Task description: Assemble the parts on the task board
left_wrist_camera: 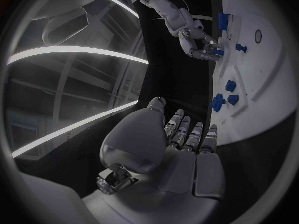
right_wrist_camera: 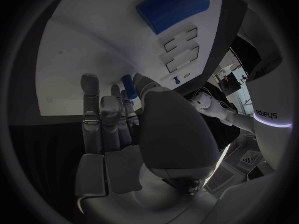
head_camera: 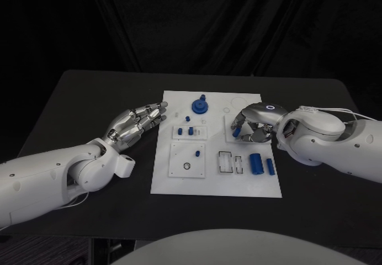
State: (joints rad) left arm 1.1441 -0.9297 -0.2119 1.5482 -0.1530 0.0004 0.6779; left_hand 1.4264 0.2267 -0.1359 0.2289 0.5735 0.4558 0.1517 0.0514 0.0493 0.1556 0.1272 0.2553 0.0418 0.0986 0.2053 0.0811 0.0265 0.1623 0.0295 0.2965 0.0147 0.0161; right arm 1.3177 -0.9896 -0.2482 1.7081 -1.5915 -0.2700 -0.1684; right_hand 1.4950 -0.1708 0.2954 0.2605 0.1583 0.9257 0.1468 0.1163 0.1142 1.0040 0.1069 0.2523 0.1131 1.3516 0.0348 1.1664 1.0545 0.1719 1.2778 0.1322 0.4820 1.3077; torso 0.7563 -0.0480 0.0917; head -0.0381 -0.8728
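1. The task board (head_camera: 215, 185), a white plate, lies in the middle of the black table (head_camera: 79, 99); its near part is bare.
2. Toward 3 o'clock on the board, two blue cylinders lie side by side: a thicker one (head_camera: 256, 163) and a thinner one (head_camera: 270, 166) just beside it, nearer the board's right edge. At their 9 o'clock sit two rectangular slots (head_camera: 232, 162).
3. Further toward 9 o'clock is a raised square panel (head_camera: 187, 160) with an oval hole.
4. The left hand (head_camera: 137, 122) hovers over the table at the board's 9 o'clock edge, fingers stretched out and apart, grasping nothing; the fingertips (head_camera: 162, 107) reach the board's edge.
5. Past the square panel, small blue pegs (head_camera: 185, 131) stand in a smaller panel near the board's centre.
6. The right hand (head_camera: 253, 124) is over the board at about 2 o'clock, fingers curled downward. A slim blue part (head_camera: 236, 130) stands at its fingertips; in the right wrist view that blue part (right_wrist_camera: 127, 86) is pinched between thumb and fingers.
7. Toward 12 o'clock a blue round piece (head_camera: 199, 105) with a knob stands on the board.
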